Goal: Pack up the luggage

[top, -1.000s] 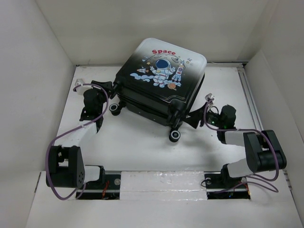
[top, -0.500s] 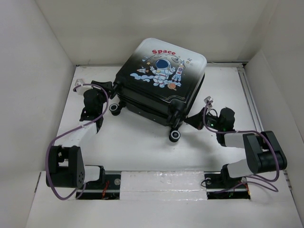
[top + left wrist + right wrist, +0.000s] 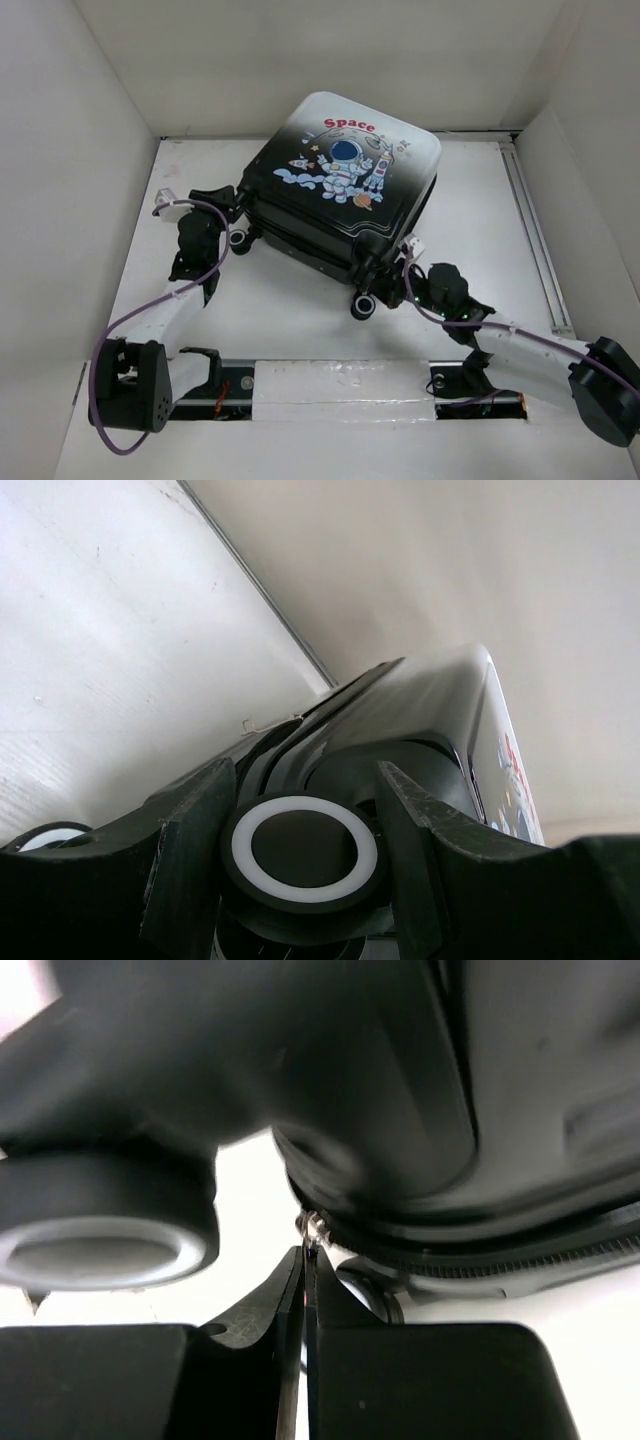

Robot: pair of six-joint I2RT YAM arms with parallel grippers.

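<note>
White panel walls [image 3: 300, 50] close in a white table [image 3: 300, 330], and everything on it is placed here by the small hard-shell suitcase [image 3: 340, 190], glossy black fading to white, with a cartoon astronaut and a red "Space" print. It lies toward the back of the table, closed, with its printed face up and its wheeled end turned toward the arm bases. A black-and-white left arm [image 3: 170, 300] reaches the suitcase's near-left corner, and the matching right arm [image 3: 520, 345] reaches its near-right corner. At the left corner the left gripper [image 3: 305, 790] straddles a black caster wheel with a white ring [image 3: 304, 852], one dark finger against each side of the tread. At the right corner the right gripper [image 3: 305, 1255] has its jaws pressed together just beside a second black-and-white caster wheel [image 3: 100, 1245]. Their tips meet a small silvery metal piece [image 3: 312, 1223] under the suitcase's zip line [image 3: 520, 1260]. Whether the piece is pinched cannot be told.
</note>
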